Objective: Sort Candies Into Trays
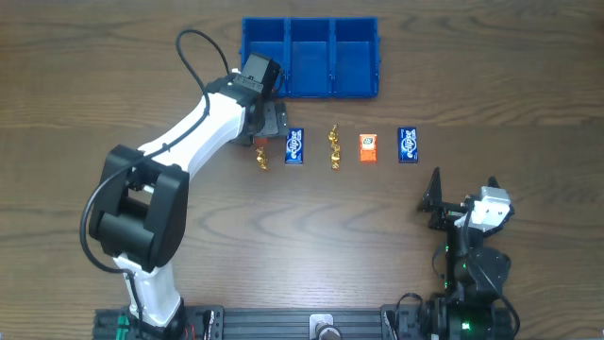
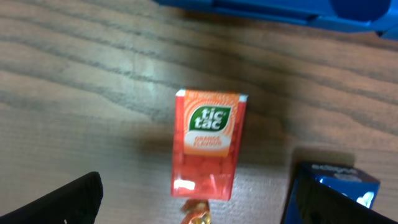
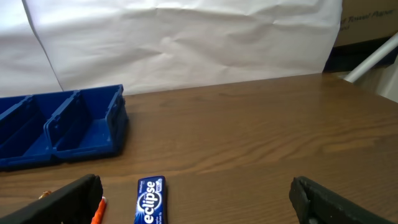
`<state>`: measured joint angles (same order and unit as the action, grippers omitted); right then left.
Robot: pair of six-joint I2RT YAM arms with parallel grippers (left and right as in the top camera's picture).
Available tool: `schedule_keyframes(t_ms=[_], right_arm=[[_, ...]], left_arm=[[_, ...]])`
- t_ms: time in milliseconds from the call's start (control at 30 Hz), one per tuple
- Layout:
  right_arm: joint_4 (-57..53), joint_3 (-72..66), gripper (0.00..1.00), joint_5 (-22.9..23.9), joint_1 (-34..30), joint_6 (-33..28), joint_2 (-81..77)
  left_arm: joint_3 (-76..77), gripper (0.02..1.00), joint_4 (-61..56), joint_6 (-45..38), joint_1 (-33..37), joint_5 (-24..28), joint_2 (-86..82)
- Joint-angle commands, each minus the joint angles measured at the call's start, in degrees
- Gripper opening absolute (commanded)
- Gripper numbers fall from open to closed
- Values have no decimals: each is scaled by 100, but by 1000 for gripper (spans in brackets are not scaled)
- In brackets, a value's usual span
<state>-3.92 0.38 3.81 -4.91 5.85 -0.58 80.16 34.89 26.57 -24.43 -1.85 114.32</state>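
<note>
A wooden table [image 1: 528, 76] holds blue tray [image 1: 310, 93], blue packs [image 1: 408, 144], orange box [image 1: 367, 148], gold candies [image 1: 334, 147].

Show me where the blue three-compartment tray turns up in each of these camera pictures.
Top view: the blue tray sits at top centre, beyond the row of candies.
Left wrist view: a strip of its blue wall shows just past the orange candy box.
Right wrist view: it stands beyond the blue candy box, before the white backdrop.
Shared landmark: the wood-grain table under it.

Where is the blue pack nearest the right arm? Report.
In the top view, the blue pack lies at the right end of the candy row, right of the orange box and below-right of the blue tray.
</note>
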Motion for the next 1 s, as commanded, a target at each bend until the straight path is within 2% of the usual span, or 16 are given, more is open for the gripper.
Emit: schedule_keyframes(t_ms=[33,333,733,867,1000], right_arm=[[-48,4,1000,-11,-22,7,44],[-48,4,1000,-9,-22,7,44],[-48,4,1000,-11,-22,7,44],[-48,4,1000,-11,-22,7,44],[-48,4,1000,-11,-22,7,44]], left_arm=[[-39,998,-127,-127,31,-101,275],[-39,998,-133,-282,42,-157,354],[-39,947,-245,-452,42,-153,560],[-39,825,-280,-452,42,-153,560],[-39,450,-284,-457,42,-153,560]])
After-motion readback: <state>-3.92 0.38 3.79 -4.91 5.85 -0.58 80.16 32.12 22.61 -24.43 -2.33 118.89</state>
